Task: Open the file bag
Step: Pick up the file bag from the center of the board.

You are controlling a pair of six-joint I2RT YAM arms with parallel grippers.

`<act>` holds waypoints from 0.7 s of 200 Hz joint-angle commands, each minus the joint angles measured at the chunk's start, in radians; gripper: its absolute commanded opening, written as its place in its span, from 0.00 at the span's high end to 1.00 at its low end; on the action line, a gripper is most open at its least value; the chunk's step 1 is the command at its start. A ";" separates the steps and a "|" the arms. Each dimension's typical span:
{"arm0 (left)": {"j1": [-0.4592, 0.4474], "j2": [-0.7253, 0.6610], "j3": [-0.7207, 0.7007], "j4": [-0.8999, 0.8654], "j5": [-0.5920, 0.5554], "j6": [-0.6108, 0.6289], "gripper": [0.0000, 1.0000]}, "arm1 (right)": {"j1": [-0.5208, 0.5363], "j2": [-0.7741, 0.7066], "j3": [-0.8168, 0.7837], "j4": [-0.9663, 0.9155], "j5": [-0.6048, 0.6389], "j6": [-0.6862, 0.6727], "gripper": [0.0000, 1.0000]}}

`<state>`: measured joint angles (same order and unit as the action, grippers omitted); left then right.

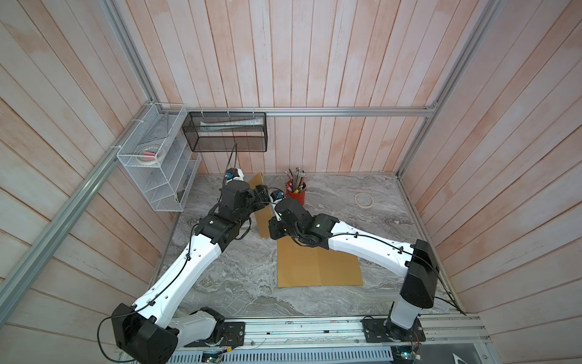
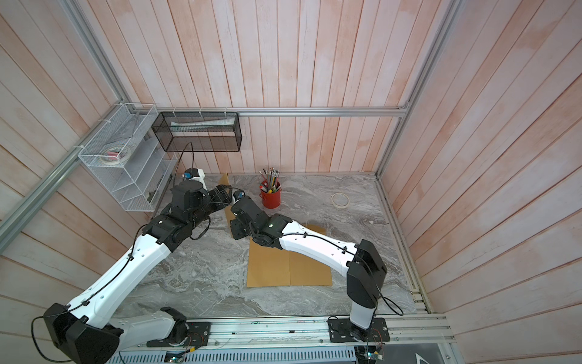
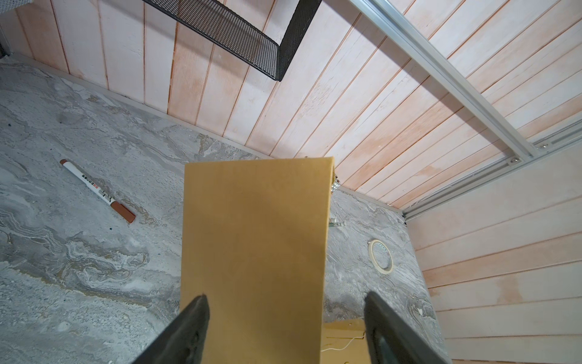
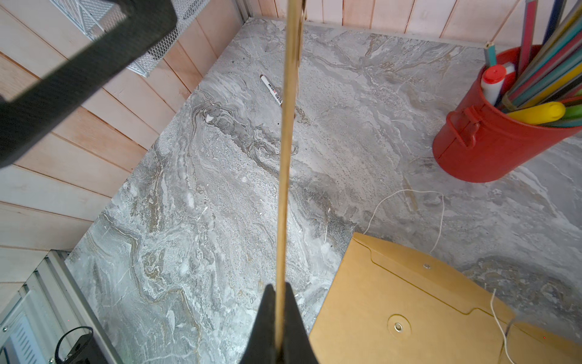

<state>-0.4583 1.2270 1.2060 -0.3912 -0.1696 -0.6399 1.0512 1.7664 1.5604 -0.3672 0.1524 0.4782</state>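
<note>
Bag (image 4: 409,309) flat on table (image 4: 204,220), lower right of frame, just beside right gripper (image 4: 280,291), which is clamped on edge-on sheet (image 4: 288,157). Left gripper (image 3: 285,299) spread wide in front of sheet's broad face; contact unclear. Bag's near end cut off.

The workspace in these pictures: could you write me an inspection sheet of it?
Surface: grey marble table.
Job's things: raised file bag, gripped at one edge; flat file bag on the table, string loose.
Clutter: red pencil pot, tape roll, marker.
Grippers: right gripper shut on raised file bag; left gripper open, fingers in front of its broad face.
Cables: black cables along both arms.
Surroundings: plank walls, white wire rack, black mesh basket.
</note>
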 commanded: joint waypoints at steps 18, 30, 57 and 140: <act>-0.006 -0.014 -0.005 0.072 0.025 -0.002 0.21 | 0.025 -0.016 -0.007 0.086 -0.051 -0.031 1.00; -0.003 -0.015 -0.003 0.072 0.029 -0.001 0.21 | 0.024 -0.024 -0.018 0.098 -0.060 -0.031 1.00; 0.010 -0.019 -0.010 0.078 0.055 -0.009 0.22 | 0.025 -0.044 -0.044 0.129 -0.077 -0.032 1.00; 0.086 0.031 0.050 -0.025 0.150 -0.014 0.28 | 0.024 -0.081 -0.101 0.187 -0.073 -0.083 1.00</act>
<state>-0.3813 1.2266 1.2102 -0.3523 -0.0525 -0.6590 1.0710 1.7176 1.4685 -0.2245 0.0799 0.4324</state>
